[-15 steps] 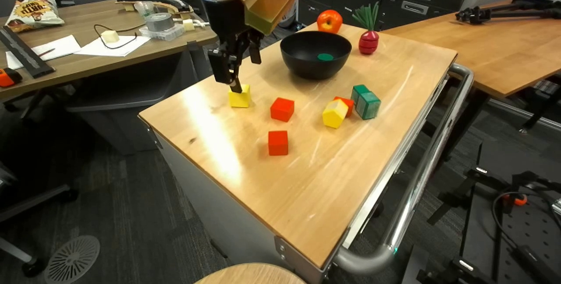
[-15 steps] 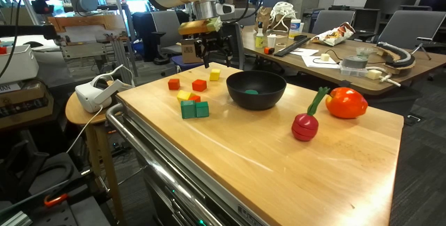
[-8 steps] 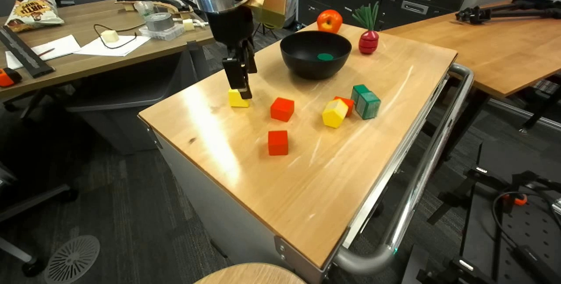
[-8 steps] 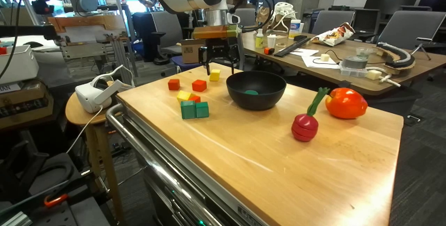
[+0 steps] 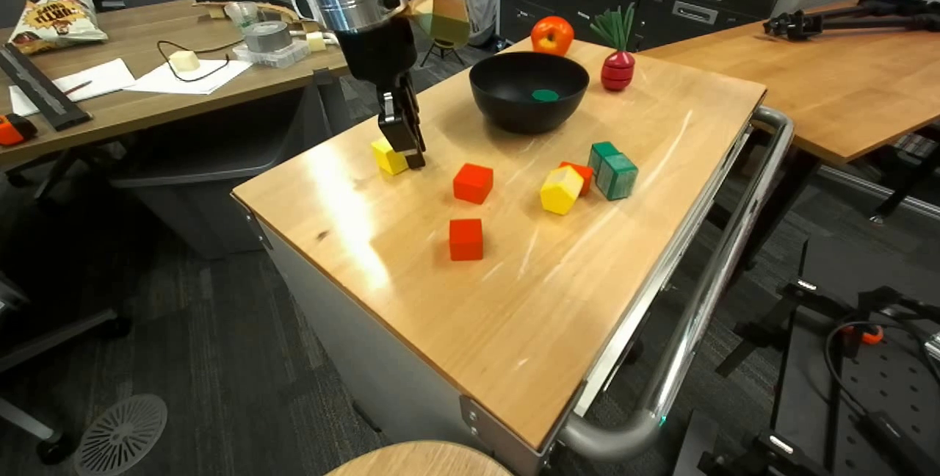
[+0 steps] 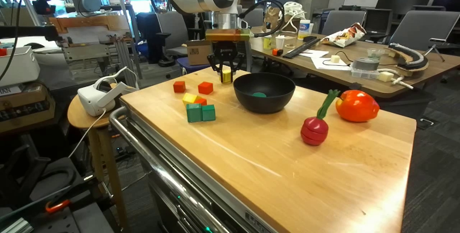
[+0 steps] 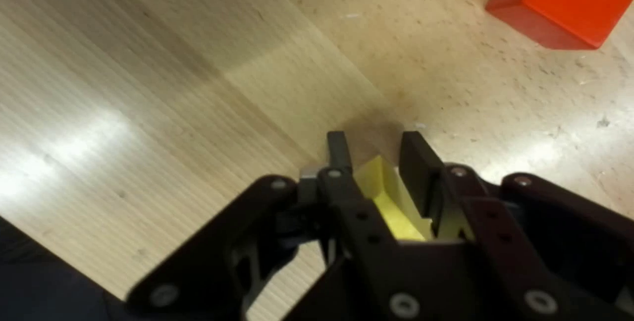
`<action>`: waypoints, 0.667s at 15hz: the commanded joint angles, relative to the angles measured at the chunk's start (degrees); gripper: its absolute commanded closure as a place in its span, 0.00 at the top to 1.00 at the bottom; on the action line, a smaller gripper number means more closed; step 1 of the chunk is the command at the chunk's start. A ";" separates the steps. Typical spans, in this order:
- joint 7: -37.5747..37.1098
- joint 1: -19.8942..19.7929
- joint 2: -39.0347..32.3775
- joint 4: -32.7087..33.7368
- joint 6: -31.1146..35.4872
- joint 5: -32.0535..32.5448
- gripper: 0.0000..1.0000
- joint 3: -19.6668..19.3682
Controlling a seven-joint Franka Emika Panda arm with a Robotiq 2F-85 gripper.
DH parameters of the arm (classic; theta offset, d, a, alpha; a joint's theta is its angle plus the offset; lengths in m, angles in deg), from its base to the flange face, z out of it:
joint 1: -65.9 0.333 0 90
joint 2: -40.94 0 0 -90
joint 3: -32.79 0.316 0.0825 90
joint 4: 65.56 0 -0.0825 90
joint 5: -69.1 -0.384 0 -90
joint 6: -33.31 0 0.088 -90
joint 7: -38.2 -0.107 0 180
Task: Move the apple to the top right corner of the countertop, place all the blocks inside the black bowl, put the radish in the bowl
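Two fingers (image 7: 418,170) of the gripper (image 6: 226,81) stand either side of a yellow block (image 5: 387,158), whether gripped I cannot tell, with a red block (image 5: 473,184) near, the black bowl (image 6: 264,105) farther out, and the radish (image 6: 314,131) and apple (image 6: 357,106) beyond it.

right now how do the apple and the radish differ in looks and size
Colour: the apple is bright orange-red, the radish a darker, pinkish red.
Top: the radish has long green leaves; the apple shows none.
Size: the apple is bulkier than the radish's red bulb.
Both rest on the countertop, outside the black bowl.
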 commanded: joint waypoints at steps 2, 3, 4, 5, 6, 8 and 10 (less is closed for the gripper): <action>2.35 0.39 -2.20 5.11 -3.30 -0.04 0.00 0.89; 2.27 0.69 -2.31 5.59 -3.55 0.25 0.00 0.82; 2.50 0.90 -2.38 5.99 -3.74 0.43 0.00 0.85; 2.71 1.14 -2.38 6.31 -4.03 0.61 0.03 0.88; 2.88 1.37 -2.27 6.50 -4.35 0.73 0.26 0.88; 1.96 1.77 -1.63 6.54 -5.23 0.50 0.29 0.82; -0.07 2.07 -1.11 7.12 -7.52 -0.54 0.44 0.79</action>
